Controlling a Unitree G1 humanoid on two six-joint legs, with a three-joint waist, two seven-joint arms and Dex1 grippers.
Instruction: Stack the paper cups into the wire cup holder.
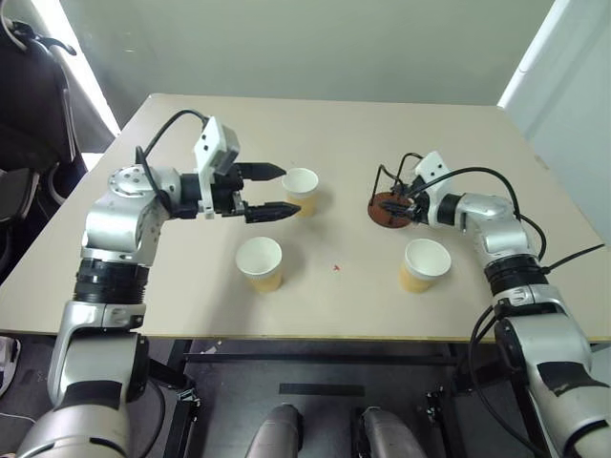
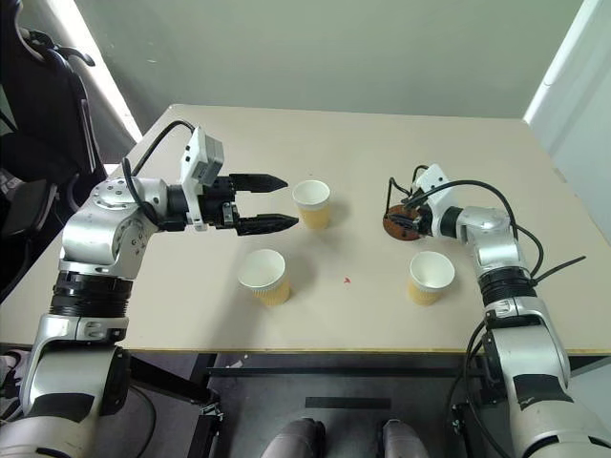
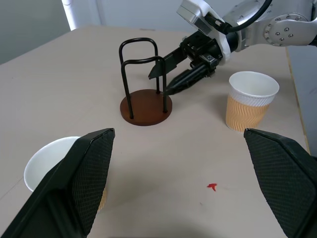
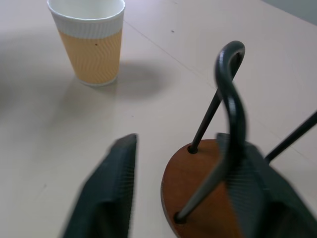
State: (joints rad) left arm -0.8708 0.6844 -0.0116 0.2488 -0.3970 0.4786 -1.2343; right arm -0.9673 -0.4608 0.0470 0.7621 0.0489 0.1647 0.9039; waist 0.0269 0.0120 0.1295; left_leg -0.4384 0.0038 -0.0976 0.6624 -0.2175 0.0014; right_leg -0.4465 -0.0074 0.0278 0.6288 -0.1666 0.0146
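From above, three paper cups stand upright and apart on the smooth beige table [image 1: 458,114]: a far cup [image 1: 301,190], a near cup [image 1: 260,262] and a right-hand cup [image 1: 424,264], each tapered, tan-walled and white inside, with nothing in them. The wire cup holder [image 1: 389,202], thin black hoops on a round reddish-brown disc, holds no cup. The left gripper [image 1: 279,190] hangs with its fingers spread wide, holding nothing, just beside the far cup.

The left wrist view shows the right gripper [image 3: 162,82] at the holder's hoops, its fingers narrowed around a wire.

The right wrist view shows a ribbed cup wall and one finger [image 4: 106,191] beside the disc, the other behind a hoop; whether they clamp it I cannot tell.
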